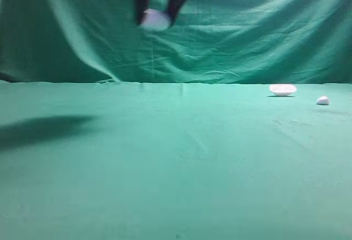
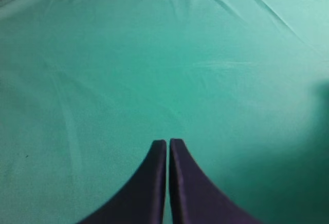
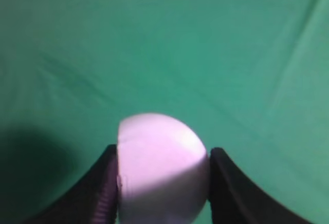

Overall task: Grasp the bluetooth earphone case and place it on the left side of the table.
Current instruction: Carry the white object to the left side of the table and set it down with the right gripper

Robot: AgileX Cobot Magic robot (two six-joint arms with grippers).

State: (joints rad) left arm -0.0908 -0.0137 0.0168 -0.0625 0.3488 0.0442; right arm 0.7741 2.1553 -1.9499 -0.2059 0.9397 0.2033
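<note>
My right gripper (image 1: 157,18) hangs high at the top of the exterior view, left of the middle, shut on the white bluetooth earphone case (image 1: 155,19). In the right wrist view the glossy rounded case (image 3: 162,167) sits squeezed between the two dark fingers (image 3: 105,188), well above the green table (image 3: 205,54). My left gripper (image 2: 168,143) shows only in the left wrist view, jaws together and empty over the bare green table (image 2: 154,70). It is not in the exterior view.
A small shallow white dish (image 1: 282,90) and a tiny white lump (image 1: 323,101) lie at the far right of the table. A dark shadow (image 1: 44,130) falls on the cloth at the left. The green backdrop (image 1: 247,36) hangs behind.
</note>
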